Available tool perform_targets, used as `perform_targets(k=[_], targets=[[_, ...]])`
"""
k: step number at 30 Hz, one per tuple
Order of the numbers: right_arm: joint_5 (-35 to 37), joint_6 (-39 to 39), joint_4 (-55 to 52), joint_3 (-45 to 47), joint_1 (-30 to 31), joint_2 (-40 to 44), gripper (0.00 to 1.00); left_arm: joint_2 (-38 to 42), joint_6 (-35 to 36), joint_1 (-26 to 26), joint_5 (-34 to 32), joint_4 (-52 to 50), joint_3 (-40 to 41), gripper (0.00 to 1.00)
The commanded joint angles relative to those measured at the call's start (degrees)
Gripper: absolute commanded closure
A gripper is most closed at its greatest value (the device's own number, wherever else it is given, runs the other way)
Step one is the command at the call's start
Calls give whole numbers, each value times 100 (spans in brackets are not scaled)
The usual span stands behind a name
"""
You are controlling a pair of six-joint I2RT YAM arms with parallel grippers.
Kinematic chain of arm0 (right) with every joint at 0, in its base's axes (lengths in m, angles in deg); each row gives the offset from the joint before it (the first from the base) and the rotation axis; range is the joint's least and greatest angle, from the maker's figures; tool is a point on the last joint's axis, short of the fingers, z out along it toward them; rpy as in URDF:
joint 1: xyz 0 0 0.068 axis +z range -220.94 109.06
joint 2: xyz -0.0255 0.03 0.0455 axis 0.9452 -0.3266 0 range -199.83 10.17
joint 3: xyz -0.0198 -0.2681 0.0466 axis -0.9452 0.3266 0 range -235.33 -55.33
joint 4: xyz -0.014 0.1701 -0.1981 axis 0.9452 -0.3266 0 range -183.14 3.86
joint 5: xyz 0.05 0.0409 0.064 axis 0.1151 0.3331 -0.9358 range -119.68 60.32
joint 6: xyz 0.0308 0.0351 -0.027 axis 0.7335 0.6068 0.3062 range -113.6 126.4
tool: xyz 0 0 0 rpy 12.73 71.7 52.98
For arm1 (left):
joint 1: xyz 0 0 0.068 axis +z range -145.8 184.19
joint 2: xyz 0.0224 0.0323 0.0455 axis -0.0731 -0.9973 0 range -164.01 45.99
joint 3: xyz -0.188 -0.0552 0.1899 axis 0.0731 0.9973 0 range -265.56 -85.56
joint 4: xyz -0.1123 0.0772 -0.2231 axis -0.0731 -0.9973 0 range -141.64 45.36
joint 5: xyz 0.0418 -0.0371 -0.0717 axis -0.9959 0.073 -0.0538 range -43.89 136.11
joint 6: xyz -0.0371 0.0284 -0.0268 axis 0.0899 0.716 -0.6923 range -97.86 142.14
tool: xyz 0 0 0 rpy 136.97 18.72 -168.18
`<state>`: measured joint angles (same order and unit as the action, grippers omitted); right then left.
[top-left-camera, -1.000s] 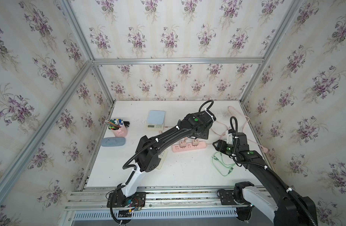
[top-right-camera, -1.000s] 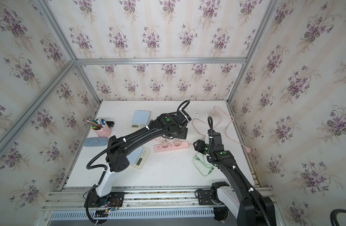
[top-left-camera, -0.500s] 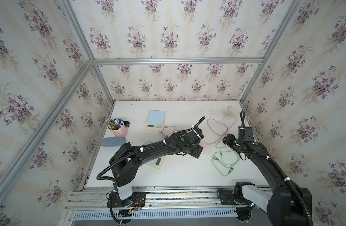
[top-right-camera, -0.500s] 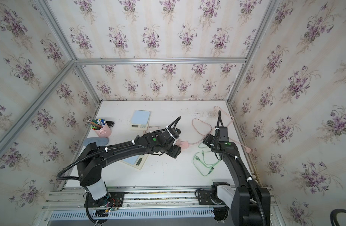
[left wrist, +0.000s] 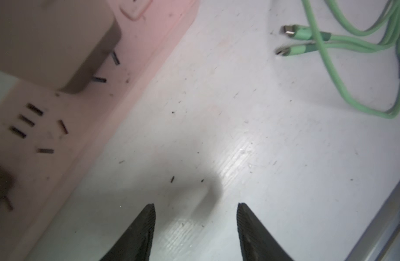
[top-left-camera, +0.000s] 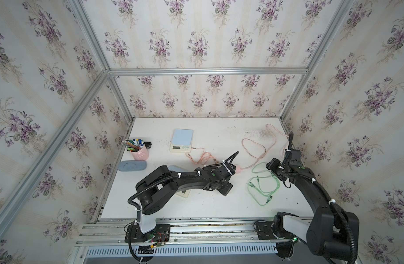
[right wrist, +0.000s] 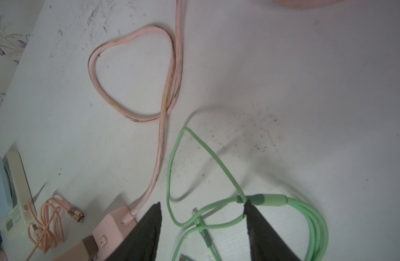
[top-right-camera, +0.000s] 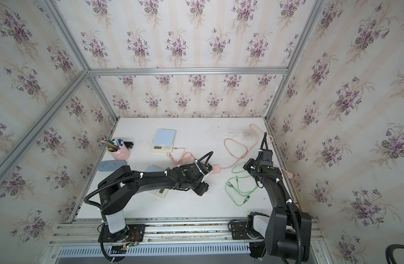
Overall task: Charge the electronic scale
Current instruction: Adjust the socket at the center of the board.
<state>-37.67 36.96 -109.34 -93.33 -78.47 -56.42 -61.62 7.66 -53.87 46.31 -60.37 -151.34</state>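
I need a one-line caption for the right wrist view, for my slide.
Open right gripper above the green cable, beside the pink power strip and its looped pink cord.

We see walls (top-left-camera: 196, 41) on three sides, papered in cream stripes with sprays of purple violets. Silver aluminium frame bars (top-left-camera: 207, 70) run up the corners and across the back wall. The white worktop (top-left-camera: 219, 205) is scuffed, with dark specks thickest near its far right corner. Along its near edge lies a metal rail (top-left-camera: 207, 229), and below that a slotted grille (top-left-camera: 196, 251). Soft light leaves a pale sheen on the worktop in the left wrist view.
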Motion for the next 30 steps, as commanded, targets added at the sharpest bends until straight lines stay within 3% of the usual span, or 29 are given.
perform_targets(k=[1, 8, 15, 18, 23, 30], targets=[[153, -436, -39, -191, 258, 19, 40, -4, 287, 185, -291, 329, 141, 41], [416, -1895, -619, -913, 605, -278, 35, -67, 523, 630, -506, 382, 111, 40], [1158, -4329, -1101, -1861, 1449, -755, 34, -180, 595, 862, -553, 386, -99, 38], [1545, -5207, -1005, -1574, 1469, -676, 34, -158, 613, 846, -374, 498, -77, 38], [1488, -6151, -693, -1109, 1478, -482, 33, 119, 655, 687, -171, 976, 321, 38], [1634, -7301, -788, -1025, 1642, -959, 33, 472, 664, 532, -118, 1168, 626, 37]])
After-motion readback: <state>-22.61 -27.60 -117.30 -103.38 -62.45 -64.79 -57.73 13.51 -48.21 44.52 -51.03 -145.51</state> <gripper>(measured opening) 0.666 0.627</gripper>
